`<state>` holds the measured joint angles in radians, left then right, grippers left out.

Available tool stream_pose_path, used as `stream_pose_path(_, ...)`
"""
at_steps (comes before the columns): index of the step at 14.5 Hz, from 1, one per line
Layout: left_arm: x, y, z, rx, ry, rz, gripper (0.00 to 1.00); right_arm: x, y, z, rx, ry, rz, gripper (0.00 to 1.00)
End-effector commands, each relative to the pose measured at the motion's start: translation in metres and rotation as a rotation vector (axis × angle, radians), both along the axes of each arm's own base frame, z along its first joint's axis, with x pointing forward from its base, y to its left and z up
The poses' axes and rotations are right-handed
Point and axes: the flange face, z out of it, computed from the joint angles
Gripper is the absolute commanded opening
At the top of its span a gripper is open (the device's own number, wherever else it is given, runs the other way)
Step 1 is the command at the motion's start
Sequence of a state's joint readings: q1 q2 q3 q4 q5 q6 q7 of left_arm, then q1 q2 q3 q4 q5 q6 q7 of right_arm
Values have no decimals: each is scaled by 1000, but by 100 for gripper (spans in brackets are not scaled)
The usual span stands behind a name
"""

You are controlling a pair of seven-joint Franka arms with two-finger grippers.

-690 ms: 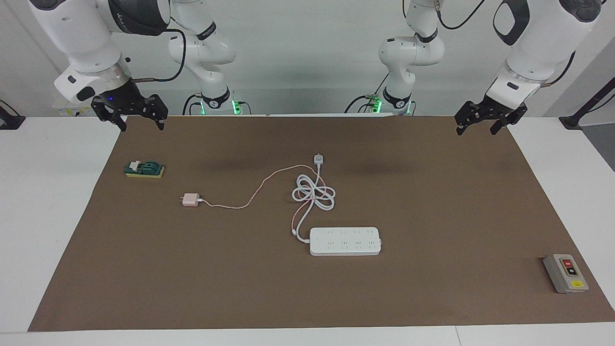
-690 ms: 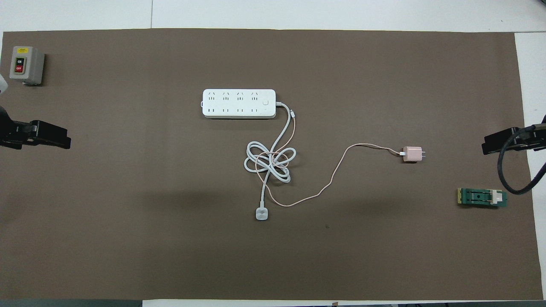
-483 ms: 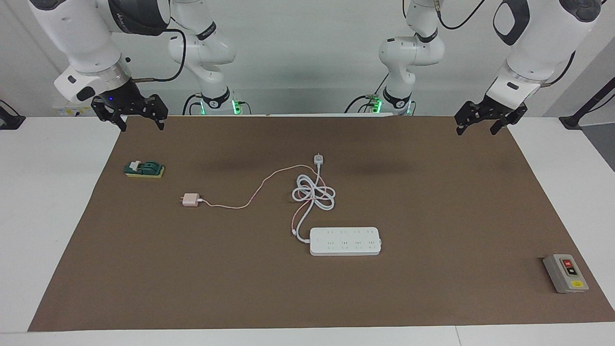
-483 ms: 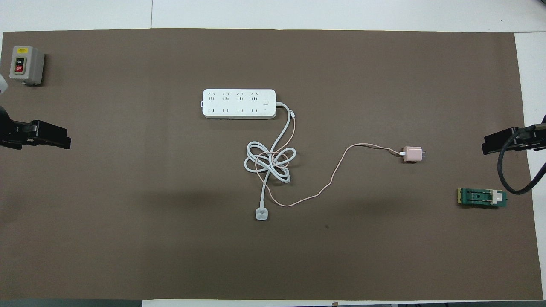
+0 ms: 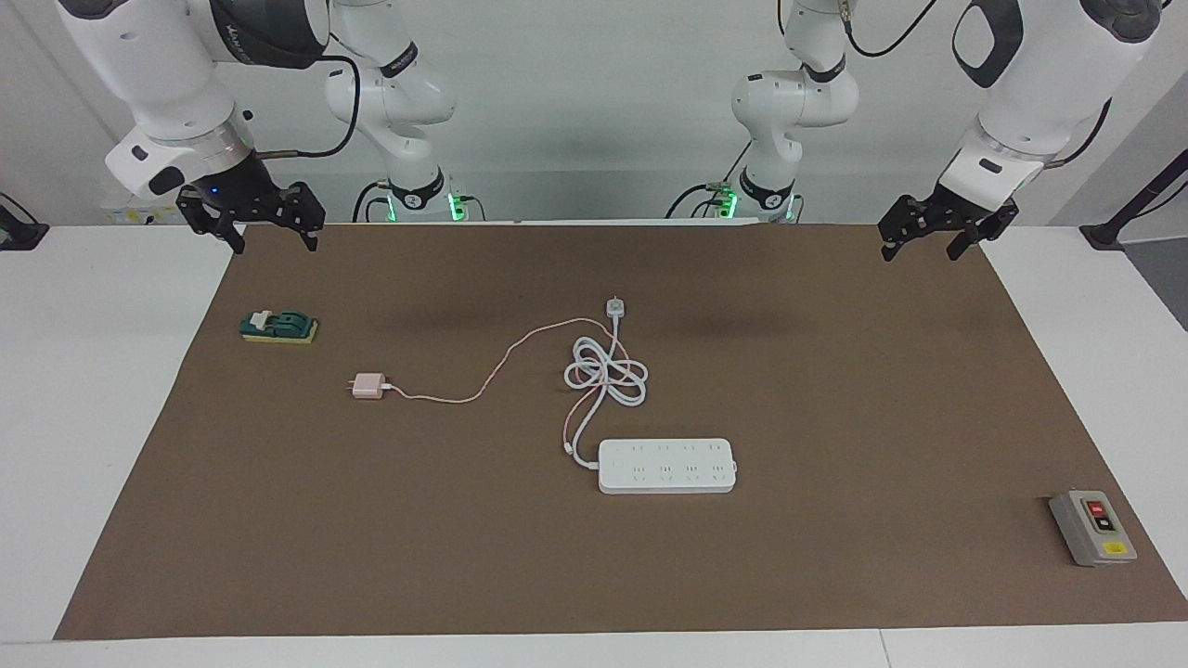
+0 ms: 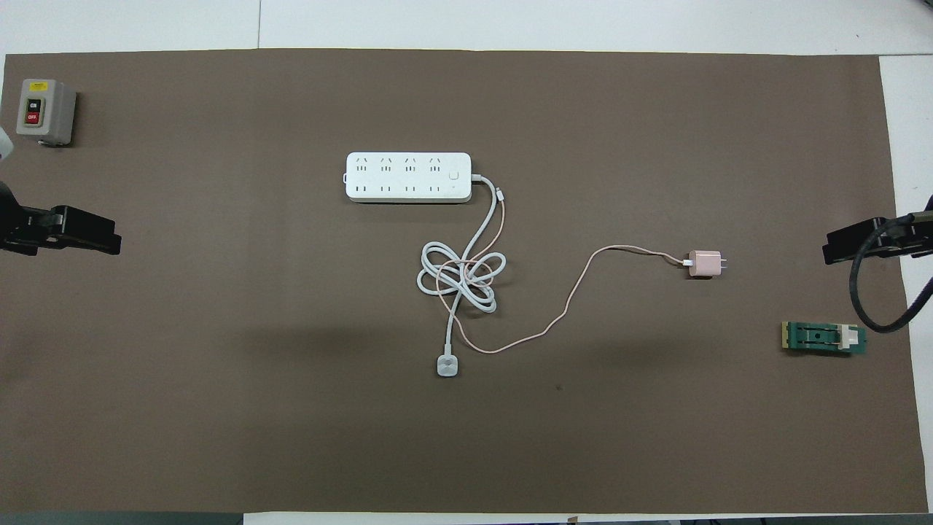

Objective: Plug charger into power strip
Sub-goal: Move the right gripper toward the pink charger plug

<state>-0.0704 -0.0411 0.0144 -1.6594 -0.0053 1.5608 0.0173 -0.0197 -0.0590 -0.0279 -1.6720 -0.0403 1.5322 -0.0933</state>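
Facing view: both grippers, left and right, wide, empty. Risk: pink cable, looped through strip cord, snagging and dragging power strip once charger lifts.

White table, brown mat on it; on mat: power strip, charger, switch box, green block

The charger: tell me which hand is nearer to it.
Right. The right hand hangs open over the mat's edge at the charger's end of the table, near the green block. The left hand, also open, hangs over the mat's edge at the other end.
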Motion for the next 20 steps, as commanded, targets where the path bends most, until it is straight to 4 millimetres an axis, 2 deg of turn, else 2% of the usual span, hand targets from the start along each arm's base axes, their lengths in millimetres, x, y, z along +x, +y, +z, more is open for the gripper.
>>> stream_pose_path(1, -2, -1, 1, -2, -2, -11, 100, -1, 1, 4, -60, 0, 35, 100)
stream_pose_path(6, -1, -1, 0, -2, -1, -9, 100, 1, 3, 3, -65, -16, 29, 100)
stream_pose_path(9, -3, -4, -1, -2, 10, -5, 100, 6, -10, -15, 14, -5, -140, 100)
stream_pose_path(12, -4, -4, 1, -2, 12, -6, 100, 22, -27, -54, 132, 71, -409, 100)
stream_pose_path(16, 1, 3, 15, -13, -17, 3, 100, 42, -25, -101, 195, 180, -699, 100)
stream_pose_path(20, -2, 14, 28, -21, -13, -13, 100, 55, -33, -151, 241, 308, -968, 100)
